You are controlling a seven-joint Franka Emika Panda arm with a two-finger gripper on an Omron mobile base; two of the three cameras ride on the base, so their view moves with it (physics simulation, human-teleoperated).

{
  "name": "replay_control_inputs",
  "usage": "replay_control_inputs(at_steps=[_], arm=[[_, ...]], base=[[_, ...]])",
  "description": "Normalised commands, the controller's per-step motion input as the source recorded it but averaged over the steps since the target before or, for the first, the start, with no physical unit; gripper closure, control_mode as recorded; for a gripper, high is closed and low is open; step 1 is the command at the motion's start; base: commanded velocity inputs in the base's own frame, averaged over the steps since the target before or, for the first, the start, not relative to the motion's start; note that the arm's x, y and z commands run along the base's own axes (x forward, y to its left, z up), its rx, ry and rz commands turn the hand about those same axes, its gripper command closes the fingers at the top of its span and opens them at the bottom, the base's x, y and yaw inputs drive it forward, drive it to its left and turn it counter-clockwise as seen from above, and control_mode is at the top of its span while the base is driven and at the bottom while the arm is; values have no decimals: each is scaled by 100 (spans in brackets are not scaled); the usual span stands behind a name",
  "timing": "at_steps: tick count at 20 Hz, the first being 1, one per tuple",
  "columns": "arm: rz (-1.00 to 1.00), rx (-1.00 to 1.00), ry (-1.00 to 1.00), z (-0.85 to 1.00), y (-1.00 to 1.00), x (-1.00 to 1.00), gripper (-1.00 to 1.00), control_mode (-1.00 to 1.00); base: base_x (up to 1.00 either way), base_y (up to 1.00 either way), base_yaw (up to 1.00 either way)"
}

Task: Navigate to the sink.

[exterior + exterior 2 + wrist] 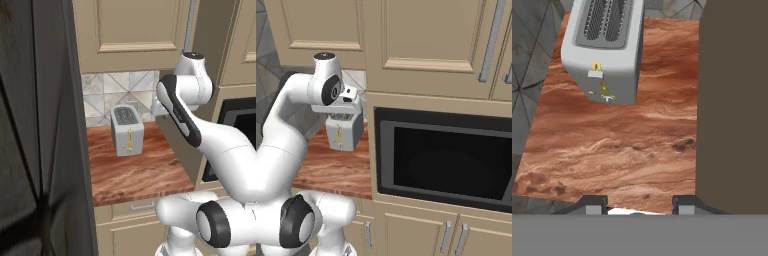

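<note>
The sink is out of view. My gripper (639,206) hangs over a wood-grain counter (622,150), pointing down at it. Its two dark fingertips stand well apart with nothing between them, so it is open. A silver two-slot toaster (604,50) stands on the counter just beyond the fingertips. From the base cameras my white arm (185,115) is folded up in front of that same counter nook, with the hand just short of the toaster (343,132).
A tall dark panel (35,150) walls off the left of the counter (135,175). To the right, a beige cabinet column holds a built-in black oven (446,160). Beige upper cabinets (130,30) and a grey tiled backsplash (105,95) close the nook.
</note>
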Motion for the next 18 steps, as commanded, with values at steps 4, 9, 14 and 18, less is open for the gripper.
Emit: replay_control_inputs(at_steps=[4,9,14,18], arm=[[-1,0,0,0,0,-37,-100,-100],[-1,0,0,0,0,-99,-100,-100],[0,0,0,0,0,-100,-100,-100],[0,0,0,0,0,-25,-100,100]], base=[[0,0,0],[0,0,0],[0,0,0],[-71,0,0]])
